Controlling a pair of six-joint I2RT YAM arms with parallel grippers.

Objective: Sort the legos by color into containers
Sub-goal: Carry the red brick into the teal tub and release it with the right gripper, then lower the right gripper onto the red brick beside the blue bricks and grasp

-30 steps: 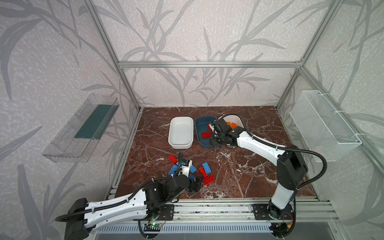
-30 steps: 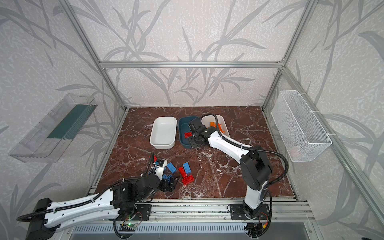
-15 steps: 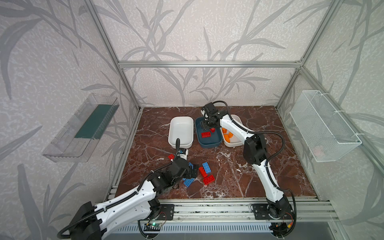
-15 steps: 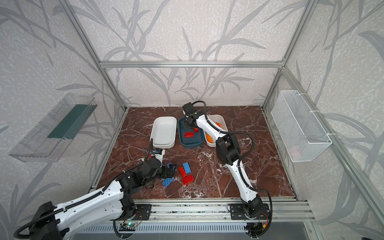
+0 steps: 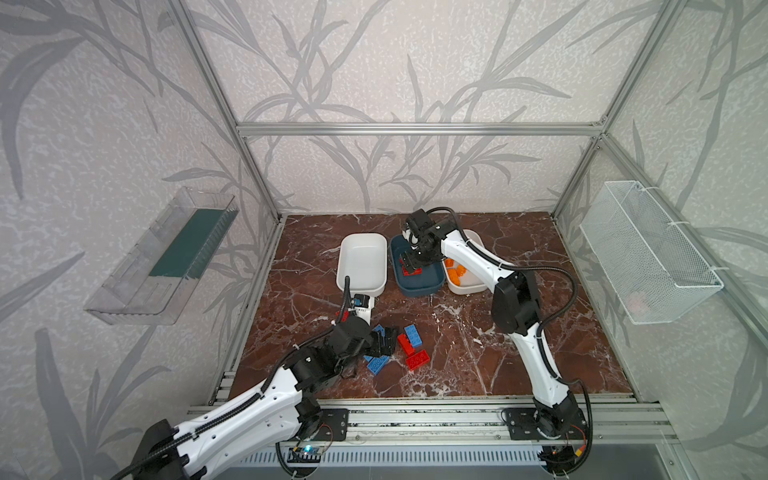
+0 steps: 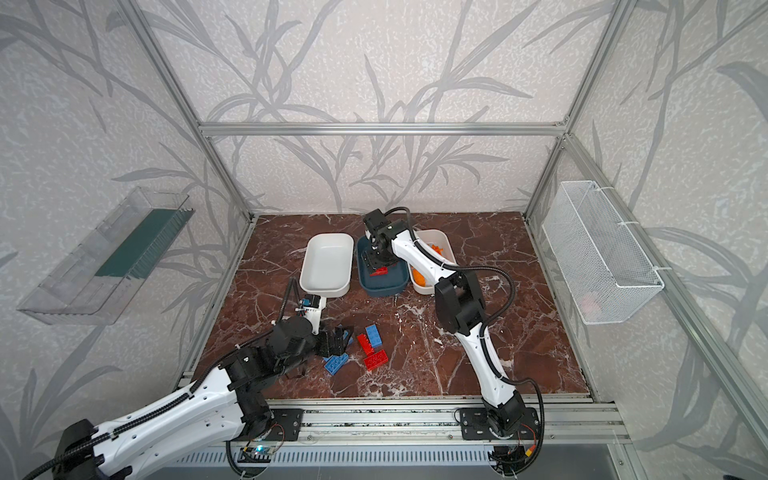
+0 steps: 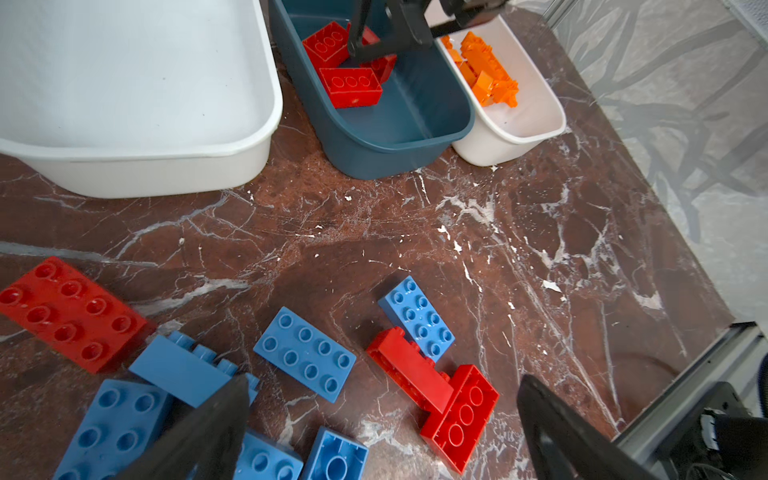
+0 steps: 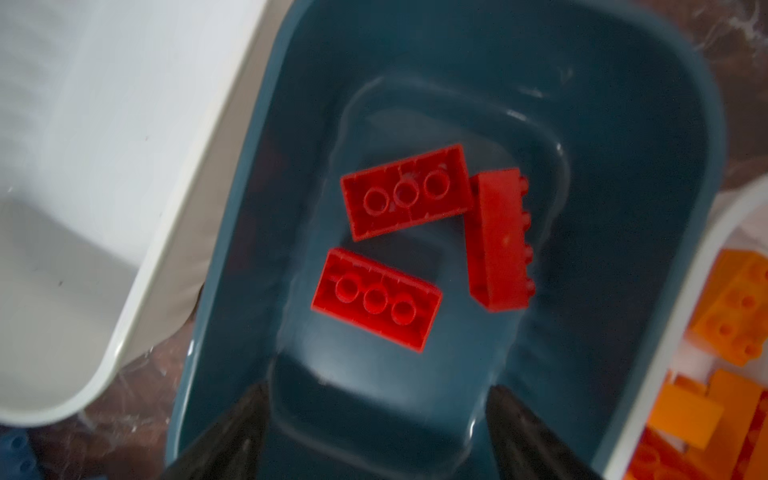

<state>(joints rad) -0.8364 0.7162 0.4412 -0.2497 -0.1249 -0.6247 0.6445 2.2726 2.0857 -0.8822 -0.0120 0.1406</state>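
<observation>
We see the right pincer (image 8: 378, 415) released, jaws apart, above the teal tub (image 8: 623, 124), which holds three red bricks (image 8: 405, 193), near the worktop's (image 5: 478, 353) back edge. The left pincer (image 7: 382, 399), likewise spread and holding nothing, hovers over loose blue bricks (image 7: 305, 353) towards the front-left corner.

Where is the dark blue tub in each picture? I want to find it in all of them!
In a top view: the teal tub sits toward the back, near the middle.
In a top view: same spot, a little further left in the picture.
Left wrist view: along the top edge, near the middle.
Right wrist view: fills the centre of the picture.
Shared landmark: the red bricks lying inside it show in all four views.
</observation>
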